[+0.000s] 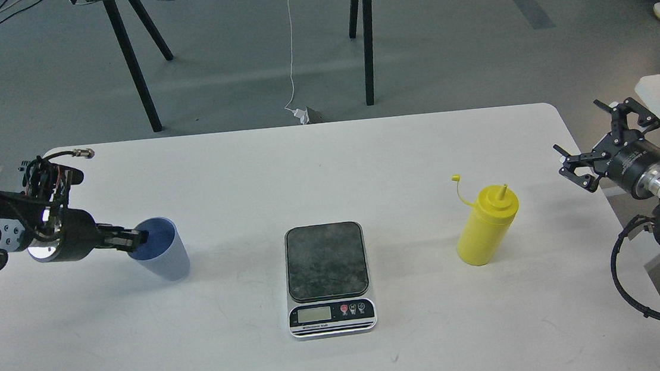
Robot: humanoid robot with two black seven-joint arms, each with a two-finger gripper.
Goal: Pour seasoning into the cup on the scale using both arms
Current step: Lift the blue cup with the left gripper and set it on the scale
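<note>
While the left gripper (pixel 135 241) seemingly pinches the cup (pixel 159 249) rim, carry it level to the scale (pixel 328 276); right gripper (pixel 599 140) hangs spread, empty

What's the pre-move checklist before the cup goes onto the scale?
1. Left tool on the cup: ok, its fingers pinch the rim on the robot's left side.
2. Cup attitude: ok, about upright, mouth up.
3. Scale platform free to take the cup: ok, nothing on it.
4. Scale display reading: cannot tell, too small.
5. Seasoning bottle ready: ok, upright on the table, cap off the nozzle and hanging by its tether.
6. Right tool: ok, open, well clear of the bottle, off the table's right edge.
</note>
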